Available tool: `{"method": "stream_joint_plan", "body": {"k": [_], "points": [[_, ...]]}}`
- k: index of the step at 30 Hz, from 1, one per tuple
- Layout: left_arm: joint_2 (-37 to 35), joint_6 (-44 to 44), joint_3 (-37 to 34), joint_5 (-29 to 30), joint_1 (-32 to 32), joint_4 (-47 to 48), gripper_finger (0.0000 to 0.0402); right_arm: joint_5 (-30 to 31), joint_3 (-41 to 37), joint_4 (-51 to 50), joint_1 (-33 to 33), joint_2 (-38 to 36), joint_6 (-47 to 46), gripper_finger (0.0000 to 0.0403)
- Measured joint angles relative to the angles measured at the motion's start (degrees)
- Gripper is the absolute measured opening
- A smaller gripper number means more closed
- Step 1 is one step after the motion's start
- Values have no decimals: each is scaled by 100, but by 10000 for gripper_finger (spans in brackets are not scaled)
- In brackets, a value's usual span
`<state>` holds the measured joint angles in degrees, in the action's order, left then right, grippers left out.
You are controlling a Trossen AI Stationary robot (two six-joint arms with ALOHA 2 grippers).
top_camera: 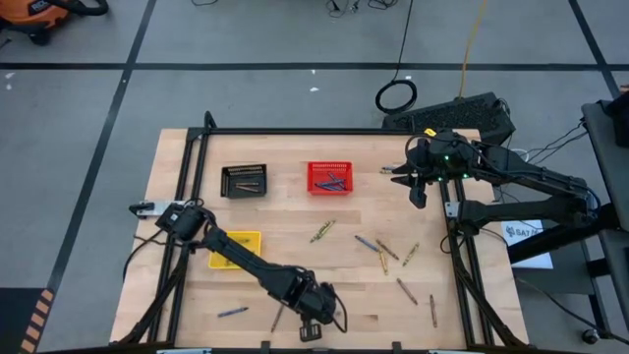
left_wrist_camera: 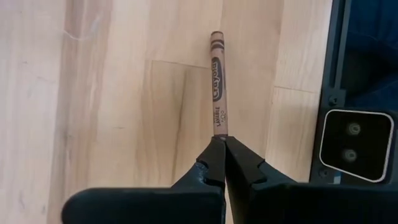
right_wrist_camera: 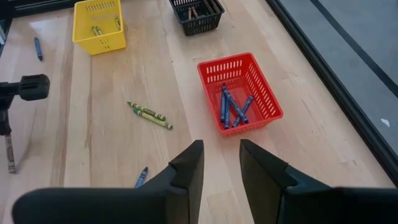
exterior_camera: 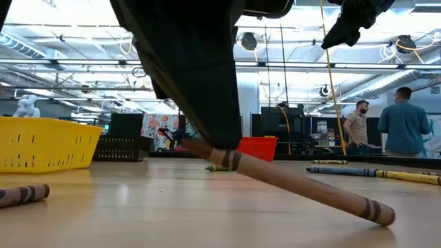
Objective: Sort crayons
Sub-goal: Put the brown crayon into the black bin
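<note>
the left gripper (left_wrist_camera: 224, 144) sits low at the near edge of the bench (top_camera: 295, 211), its fingers (left_wrist_camera: 208, 163) pressed together on one end of a brown crayon (left_wrist_camera: 217, 87). in the low view that crayon (exterior_camera: 289, 180) is tilted, with the free end touching the bench and the held end raised. a second brown crayon (exterior_camera: 24, 194) lies flat on the bench close to the low camera. the right gripper (right_wrist_camera: 219, 155) hangs above the far right part of the bench, near the red basket (right_wrist_camera: 249, 68), with its fingers (right_wrist_camera: 189, 163) spread apart and nothing between them. the red basket holds several blue crayons (right_wrist_camera: 231, 107). the black basket (top_camera: 243, 181) stands beside it toward the left along the far side and holds brown crayons. the yellow basket (top_camera: 236, 241) stands near the left edge and holds yellow-green crayons (right_wrist_camera: 106, 26). two yellow-green crayons (right_wrist_camera: 149, 116) lie touching in the middle of the bench. a loose group of crayons (top_camera: 388, 254), blue, brown and yellow-green, lies scattered toward the right edge. one blue crayon (top_camera: 233, 312) lies near the near edge, left of the left gripper. two people (exterior_camera: 386, 127) stand in the room beyond the bench.
</note>
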<state>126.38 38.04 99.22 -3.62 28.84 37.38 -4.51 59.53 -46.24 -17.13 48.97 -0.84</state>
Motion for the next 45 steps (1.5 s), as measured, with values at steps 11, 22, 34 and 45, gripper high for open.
{"method": "stream_joint_plan", "body": {"k": [11, 22, 34, 45], "points": [[-10, 45, 11, -63, 2, 24, 0, -1, 0, -66, -1, 2, 0, 91], [118, 223, -186, -245, 13, -94, 0, 0, -1, -241, -2, 0, 0, 91], [113, 735, -123, -1004, -16, -333, 0, 0, -1, -246, 0, 0, 0, 91], [108, 965, -120, -1112, 74, -716, 3, 0, 0, -220, 0, 0, 0, 91]]}}
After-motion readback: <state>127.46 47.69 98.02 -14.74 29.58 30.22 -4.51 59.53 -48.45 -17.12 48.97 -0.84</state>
